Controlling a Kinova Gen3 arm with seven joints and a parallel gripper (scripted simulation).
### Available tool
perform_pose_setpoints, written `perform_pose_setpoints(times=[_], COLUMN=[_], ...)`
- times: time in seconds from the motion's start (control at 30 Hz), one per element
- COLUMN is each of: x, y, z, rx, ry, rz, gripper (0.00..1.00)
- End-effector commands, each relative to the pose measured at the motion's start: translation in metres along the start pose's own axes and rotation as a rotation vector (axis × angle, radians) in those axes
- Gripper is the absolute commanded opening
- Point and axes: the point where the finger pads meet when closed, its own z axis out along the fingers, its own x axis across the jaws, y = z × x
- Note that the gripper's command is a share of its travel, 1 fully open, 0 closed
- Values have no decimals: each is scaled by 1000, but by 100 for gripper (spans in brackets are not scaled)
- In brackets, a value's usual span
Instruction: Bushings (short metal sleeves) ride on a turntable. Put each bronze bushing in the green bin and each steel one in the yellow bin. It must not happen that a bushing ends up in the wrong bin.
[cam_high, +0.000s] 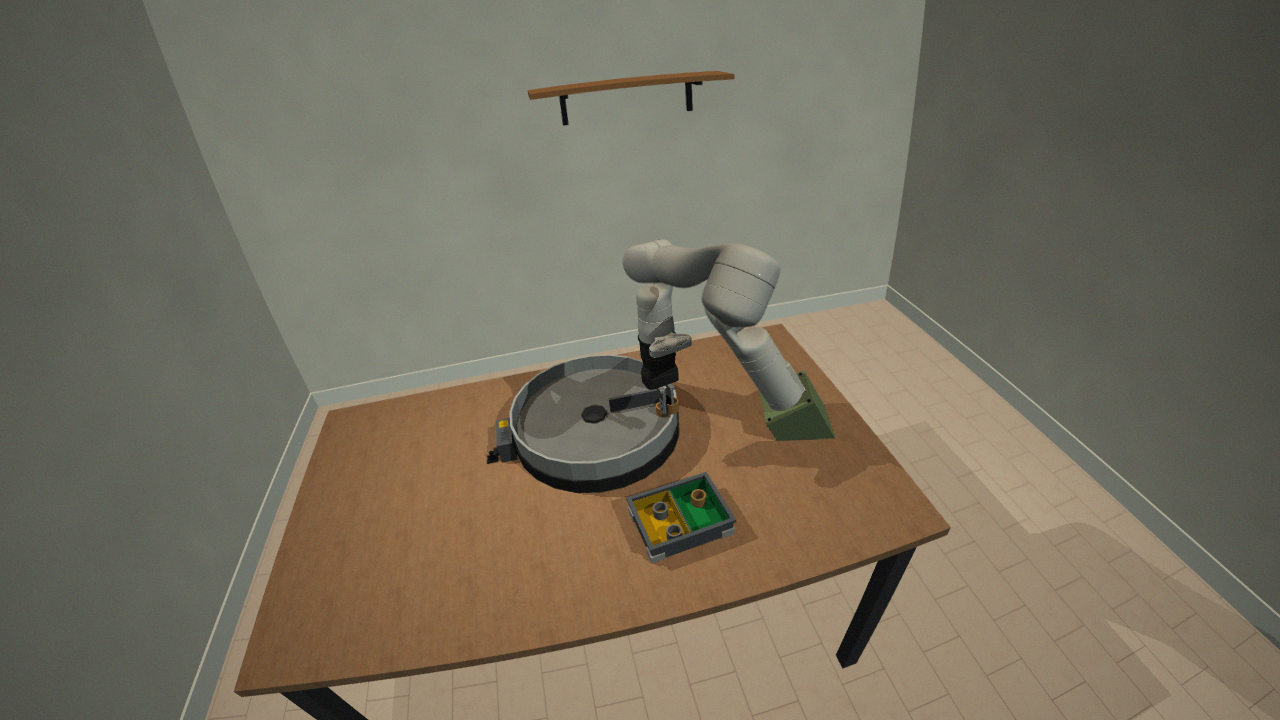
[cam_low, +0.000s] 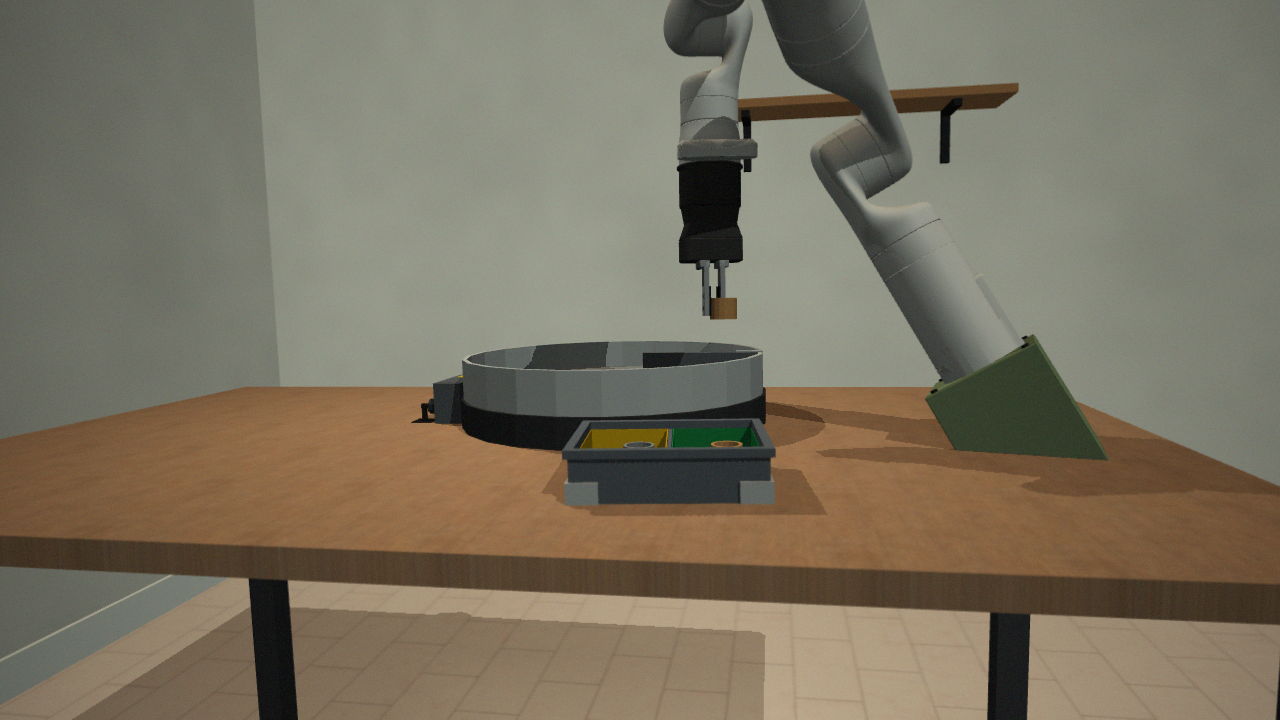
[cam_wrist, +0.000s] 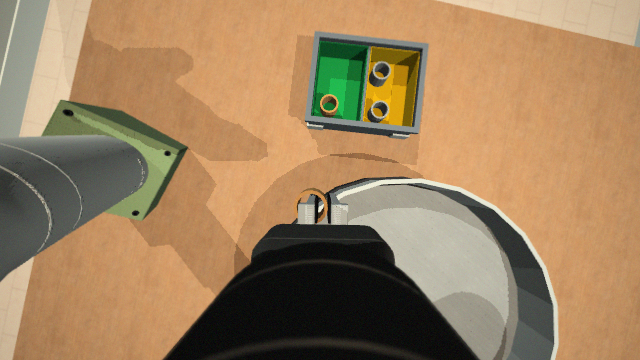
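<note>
bronze bushing (cam_low: 724, 308) (cam_wrist: 297, 202) partly behind claw (cam_low: 714, 313) (cam_wrist: 323, 212)

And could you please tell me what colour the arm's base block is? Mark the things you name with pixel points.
The base block (cam_high: 810, 420) (cam_low: 1020, 411) (cam_wrist: 162, 172) is green, clearest in the wrist view.

Bronze sleeve (cam_high: 672, 405) (cam_low: 725, 308) (cam_wrist: 311, 190): gripped by its wall, upright, aloft | bronze sleeve in green bin (cam_high: 713, 510) (cam_low: 693, 436) (cam_wrist: 342, 57): upright | two steel sleeves (cam_high: 660, 516) (cam_wrist: 377, 119), yellow bin (cam_high: 642, 514) (cam_low: 608, 437) (cam_wrist: 403, 90): upright, apart
</note>
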Motion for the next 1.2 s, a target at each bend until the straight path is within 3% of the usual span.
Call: perform_pose_setpoints(times=[0.0,0.07,0.23,0.4,0.5,0.67,0.83,1.0,1.17], x=[2,5,5,12,12,19,19,26,26], y=[-25,-49,-49,-108,-108,-167,-167,-227,-227], z=[3,4,4,6,6,9,9,12,12], rx=[-44,-44,-44,-44,-44,-44,-44,-44,-44], ry=[-10,-10,-10,-10,-10,-10,-10,-10,-10], rz=[-49,-49,-49,-49,-49,-50,-50,-50,-50], gripper=[0,0,0,0,0,0,0,0,0])
